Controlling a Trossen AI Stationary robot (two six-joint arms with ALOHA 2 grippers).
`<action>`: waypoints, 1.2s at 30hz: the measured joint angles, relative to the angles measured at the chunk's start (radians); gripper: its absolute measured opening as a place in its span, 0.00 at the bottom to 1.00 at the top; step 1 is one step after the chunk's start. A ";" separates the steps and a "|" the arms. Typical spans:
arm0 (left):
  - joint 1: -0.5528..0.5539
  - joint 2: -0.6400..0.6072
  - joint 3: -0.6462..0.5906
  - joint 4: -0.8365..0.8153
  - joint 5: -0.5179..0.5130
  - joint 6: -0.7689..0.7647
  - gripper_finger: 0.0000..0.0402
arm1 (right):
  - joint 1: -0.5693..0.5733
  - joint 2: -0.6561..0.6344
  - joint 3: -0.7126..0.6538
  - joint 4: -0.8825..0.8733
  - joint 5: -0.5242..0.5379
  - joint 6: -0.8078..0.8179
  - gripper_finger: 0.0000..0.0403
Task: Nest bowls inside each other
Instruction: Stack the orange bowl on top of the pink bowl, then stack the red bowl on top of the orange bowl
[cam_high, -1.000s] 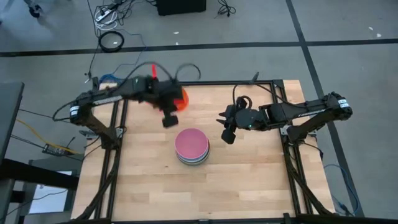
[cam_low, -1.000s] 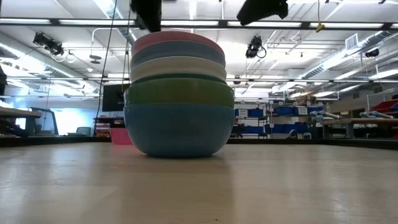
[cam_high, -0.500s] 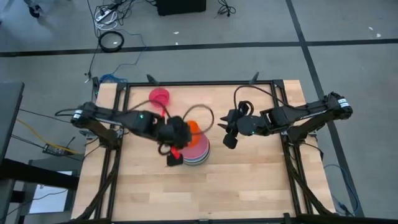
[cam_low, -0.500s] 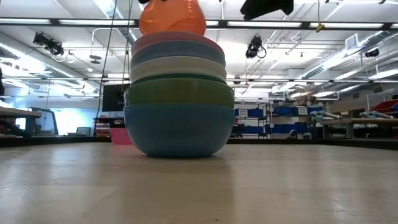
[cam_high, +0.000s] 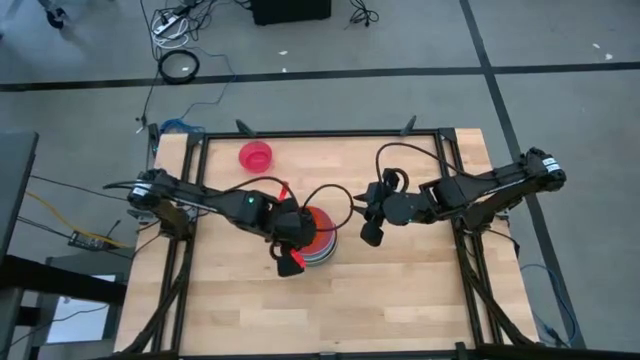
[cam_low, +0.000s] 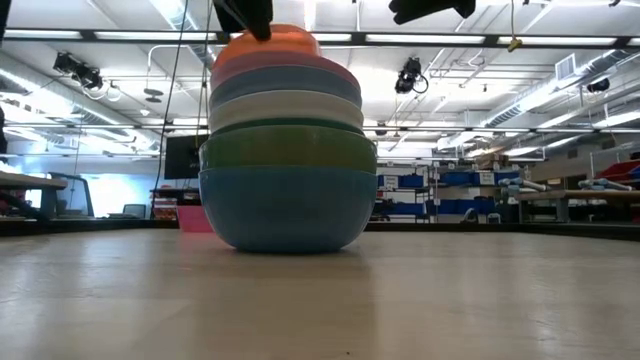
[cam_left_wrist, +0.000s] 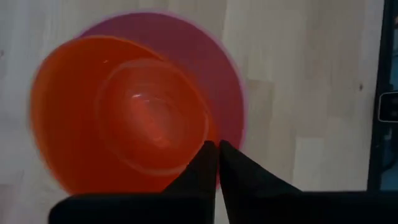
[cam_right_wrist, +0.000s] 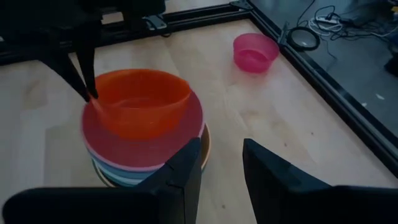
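A stack of nested bowls (cam_low: 288, 180) stands mid-table: teal at the bottom, then green, white, light blue and pink (cam_right_wrist: 146, 146). An orange bowl (cam_high: 320, 222) sits in the pink one at the top of the stack. My left gripper (cam_high: 302, 235) is shut on it from above the stack's left side. My right gripper (cam_right_wrist: 219, 168) hangs open to the right of the stack with nothing between its fingers. A small red bowl (cam_high: 255, 155) rests on its base near the far edge. My left gripper pinches the orange bowl's rim (cam_left_wrist: 208, 134), with one finger inside the bowl and one outside. The fingers (cam_right_wrist: 87, 78) come down steeply from above on the bowl's left side. The bowl sits tilted and off-centre in the pink bowl.
A black frame rail (cam_high: 320, 132) runs along the table's far edge. Bare wood (cam_high: 320, 310) lies between the stack and the near edge. Cables (cam_high: 180, 65) lie on the floor beyond the table.
My left gripper has carried the orange bowl from the far edge toward the near edge and the right, over the stack, then down. The bowl, which hung above the stack half a second ago, now sits in the pink bowl. The small red bowl has come into view.
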 joint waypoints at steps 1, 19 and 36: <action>0.001 0.000 0.000 0.002 0.000 -0.007 0.06 | 0.000 0.000 0.000 -0.001 0.000 0.000 0.26; 0.003 -0.007 0.000 -0.010 -0.007 -0.036 0.18 | 0.000 0.000 0.000 -0.001 0.000 0.002 0.26; -0.105 -0.326 -0.005 -0.425 -0.455 -0.404 0.18 | -0.552 0.094 0.001 0.568 -0.607 -0.164 0.26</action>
